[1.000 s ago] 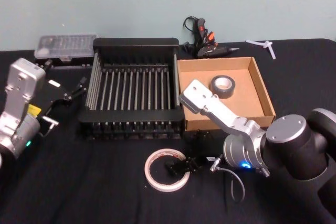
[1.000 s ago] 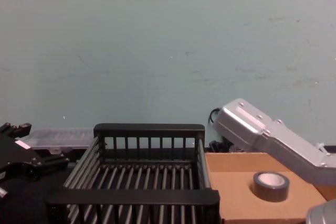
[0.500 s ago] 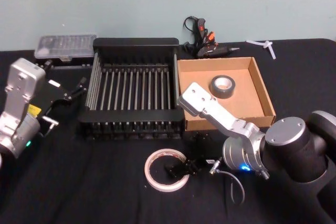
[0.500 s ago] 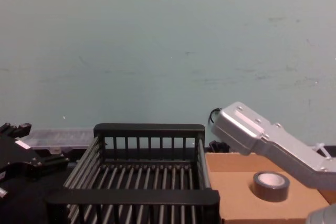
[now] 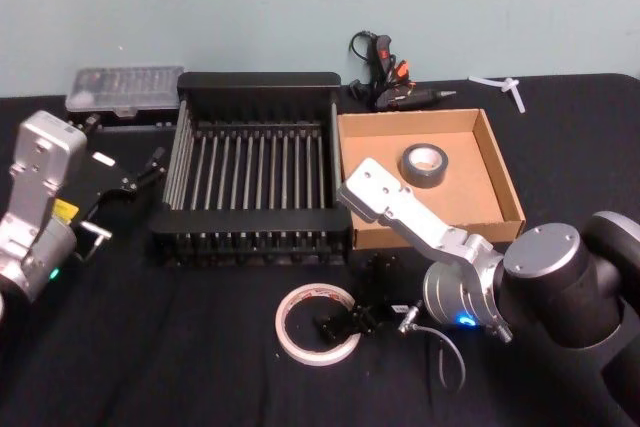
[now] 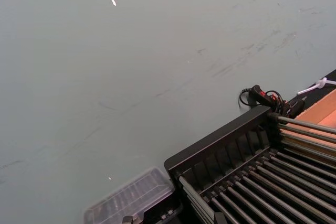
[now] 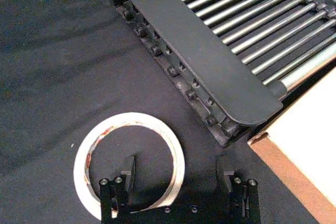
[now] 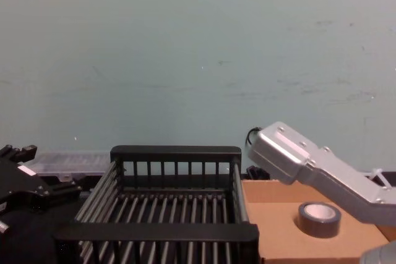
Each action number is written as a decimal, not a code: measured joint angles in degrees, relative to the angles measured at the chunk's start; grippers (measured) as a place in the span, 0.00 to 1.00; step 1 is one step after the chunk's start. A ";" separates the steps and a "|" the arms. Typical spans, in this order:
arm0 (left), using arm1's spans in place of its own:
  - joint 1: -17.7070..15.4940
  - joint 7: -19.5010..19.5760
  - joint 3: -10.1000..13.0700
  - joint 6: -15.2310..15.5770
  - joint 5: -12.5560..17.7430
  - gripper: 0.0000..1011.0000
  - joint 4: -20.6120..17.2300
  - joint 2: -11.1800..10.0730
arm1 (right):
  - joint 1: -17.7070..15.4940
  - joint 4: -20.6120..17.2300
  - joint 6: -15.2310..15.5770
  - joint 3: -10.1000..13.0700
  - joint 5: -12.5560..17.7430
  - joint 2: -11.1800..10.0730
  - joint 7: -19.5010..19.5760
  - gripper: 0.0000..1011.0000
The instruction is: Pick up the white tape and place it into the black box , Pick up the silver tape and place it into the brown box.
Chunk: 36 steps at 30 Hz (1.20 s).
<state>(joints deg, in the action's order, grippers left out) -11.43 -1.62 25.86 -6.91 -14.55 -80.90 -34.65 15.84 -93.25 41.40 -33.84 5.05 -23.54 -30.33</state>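
I'm straddling the white tape [image 7: 129, 163] rim, right gripper [image 7: 176, 181] jaws apart (silver tape [image 5: 424, 164] sits boxed); next, clamping.

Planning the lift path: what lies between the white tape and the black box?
Bare black tablecloth lies between the white tape and the black box, in the right wrist view.

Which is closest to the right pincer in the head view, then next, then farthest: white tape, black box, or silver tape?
From the right pincer:
1. White tape, right at it, on the table.
2. Black box, just behind.
3. Silver tape, farther back in the brown box.
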 joint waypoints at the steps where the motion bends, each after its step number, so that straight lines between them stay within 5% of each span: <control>1: 0.00 0.00 0.00 0.00 0.00 0.99 0.00 0.00 | 0.00 0.00 0.01 0.00 -0.03 0.01 -0.01 0.99; 21: 0.00 0.00 0.00 0.00 0.00 0.99 0.00 0.00 | 0.11 0.13 0.04 -0.10 -0.35 0.01 -0.21 0.97; 36: 0.00 0.00 0.00 0.00 0.00 0.99 0.00 0.00 | 0.09 0.12 0.04 -0.10 -0.27 0.01 -0.15 0.53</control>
<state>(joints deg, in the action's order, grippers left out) -11.43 -1.62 25.86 -6.91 -14.55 -80.90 -34.64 15.93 -93.12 41.45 -33.94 4.78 -23.53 -30.48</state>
